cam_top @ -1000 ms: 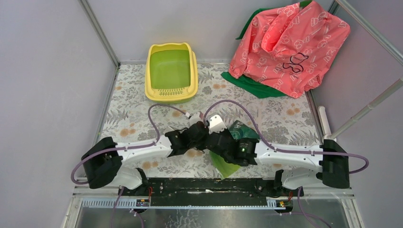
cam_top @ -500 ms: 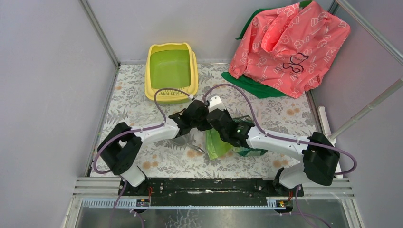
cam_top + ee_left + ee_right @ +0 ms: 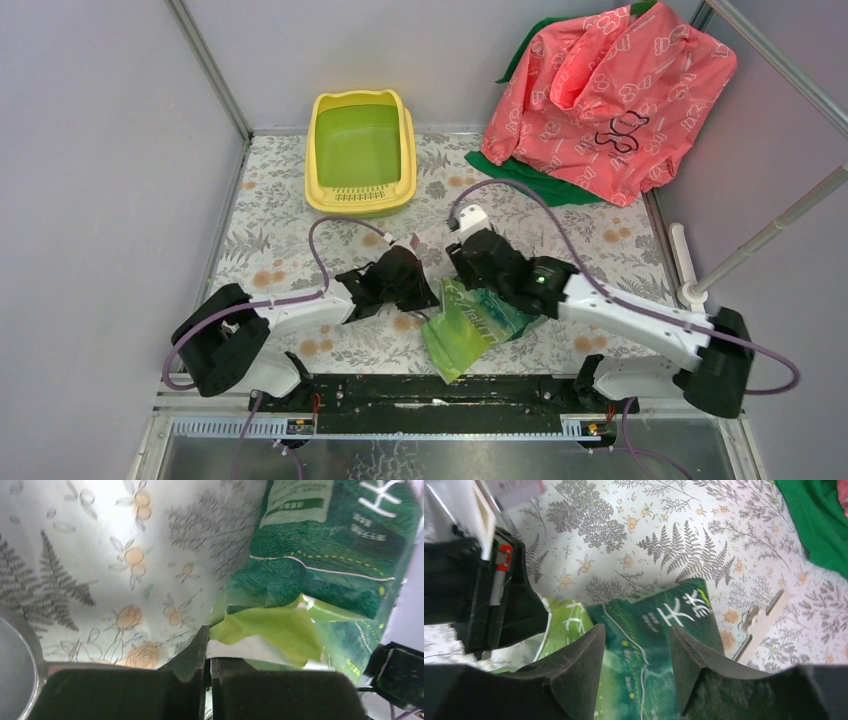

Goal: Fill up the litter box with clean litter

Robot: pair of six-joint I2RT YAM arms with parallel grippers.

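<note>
The yellow litter box (image 3: 360, 152), green inside, stands at the back left of the flowered mat and holds nothing that I can see. The clean litter is out of view. A glossy green bag (image 3: 468, 325) with white lettering lies crumpled near the front middle. My left gripper (image 3: 428, 293) is shut on the bag's pale torn edge (image 3: 250, 647), its jaws pressed together (image 3: 209, 652). My right gripper (image 3: 462, 280) hovers open over the bag (image 3: 659, 625), one finger on either side of the printed face and nothing pinched between them (image 3: 636, 647).
A pink printed bag (image 3: 610, 90) lies on a green cloth (image 3: 530, 180) at the back right. A white post (image 3: 688, 270) stands at the right edge. A pale flat strip (image 3: 764, 617) lies on the mat beside the bag. Grey walls enclose the mat.
The right gripper has opened and let go of the bag. Both grippers have barely shifted across the mat, and the bag is about where it was, still in the left gripper.
</note>
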